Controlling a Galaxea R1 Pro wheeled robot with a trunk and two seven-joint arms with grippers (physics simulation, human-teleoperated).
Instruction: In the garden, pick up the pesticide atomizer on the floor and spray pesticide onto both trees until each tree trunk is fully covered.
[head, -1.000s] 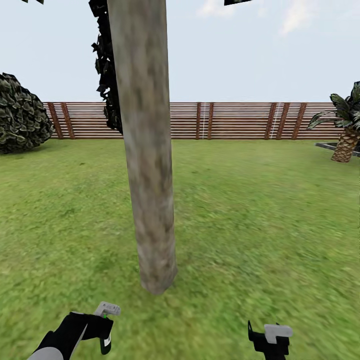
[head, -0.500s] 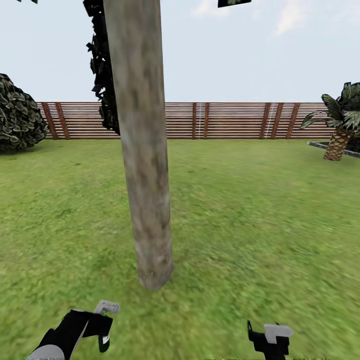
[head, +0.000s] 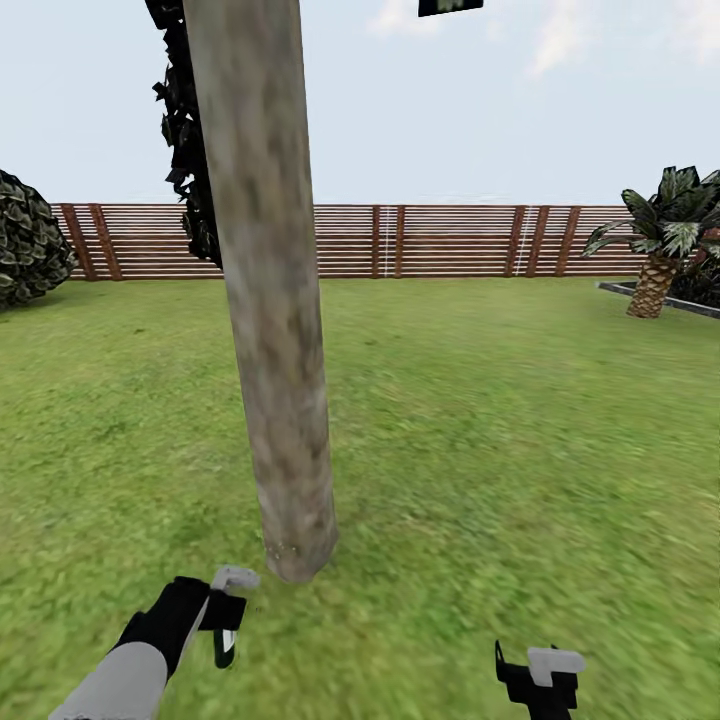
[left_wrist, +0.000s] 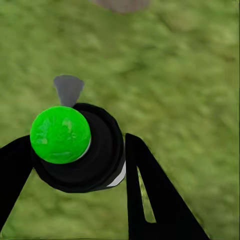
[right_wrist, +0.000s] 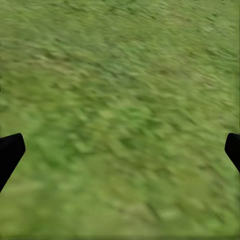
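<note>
- My head camera is looking forward and slightly down, close to the tree trunk (head: 275, 330), toward the fence (head: 450, 241).
- Both wrist cameras are pointing down at the grass (right_wrist: 120, 100) (near it), sharing that lawn with the head view.

The left gripper (head: 226, 640), clamping the atomizer (left_wrist: 75, 147), has moved closer to the tree trunk (head: 275, 330) base.
</note>
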